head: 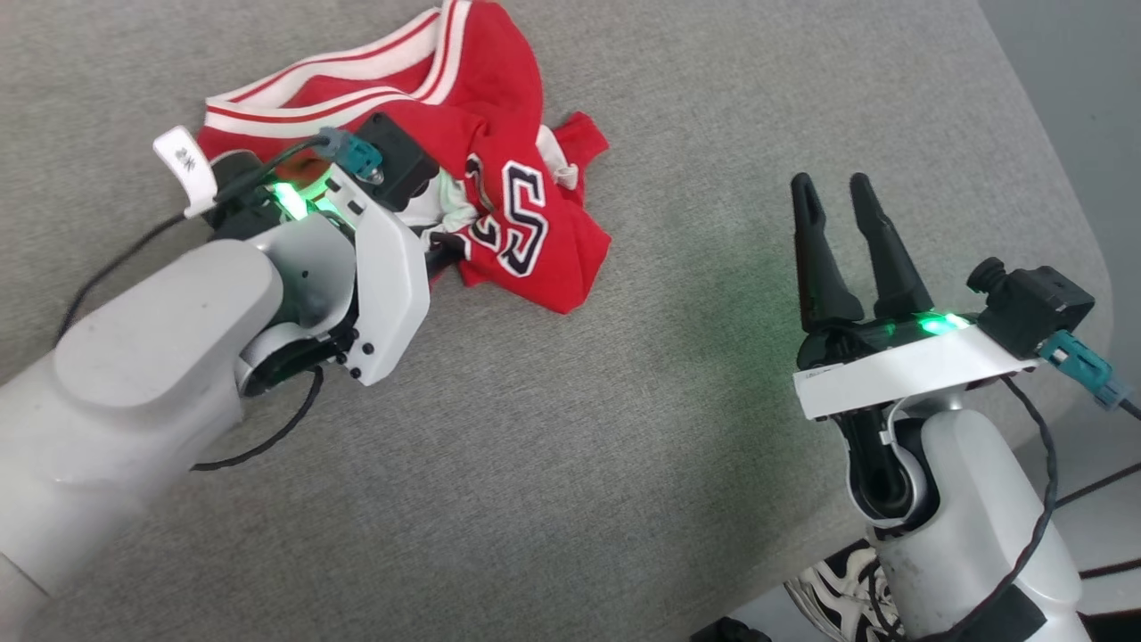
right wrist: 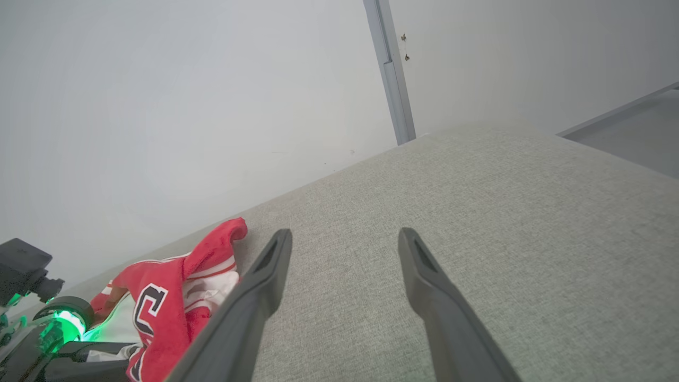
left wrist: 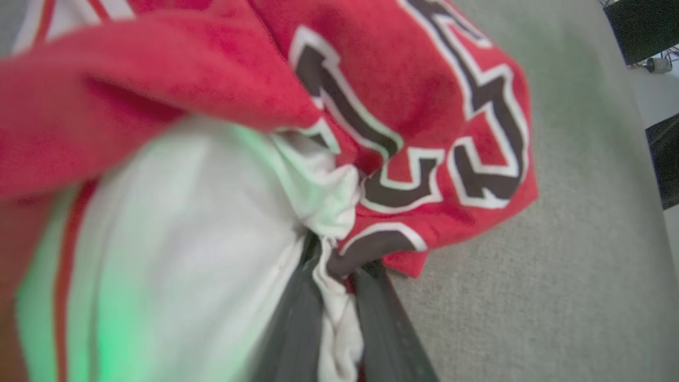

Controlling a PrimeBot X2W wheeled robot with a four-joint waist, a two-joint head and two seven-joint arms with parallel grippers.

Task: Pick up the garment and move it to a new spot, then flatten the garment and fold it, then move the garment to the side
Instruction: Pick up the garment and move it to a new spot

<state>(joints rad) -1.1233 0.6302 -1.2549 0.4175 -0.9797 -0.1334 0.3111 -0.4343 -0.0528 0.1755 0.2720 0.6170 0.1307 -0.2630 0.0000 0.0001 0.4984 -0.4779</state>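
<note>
The garment, a red jersey with black white-outlined numerals and striped trim, lies crumpled at the far middle of the grey cushion. My left gripper reaches into its near edge, the fingertips mostly hidden behind the wrist. In the left wrist view the left gripper is shut on a bunched fold of the garment, pinching white lining and red cloth. My right gripper hovers open to the right, apart from the cloth. The right wrist view shows the right gripper open over bare cushion, with the garment at lower left.
The grey fabric cushion stretches across the near side and ends at a rounded right edge. A sneaker stands on the floor at the bottom right. A pale wall rises behind the cushion.
</note>
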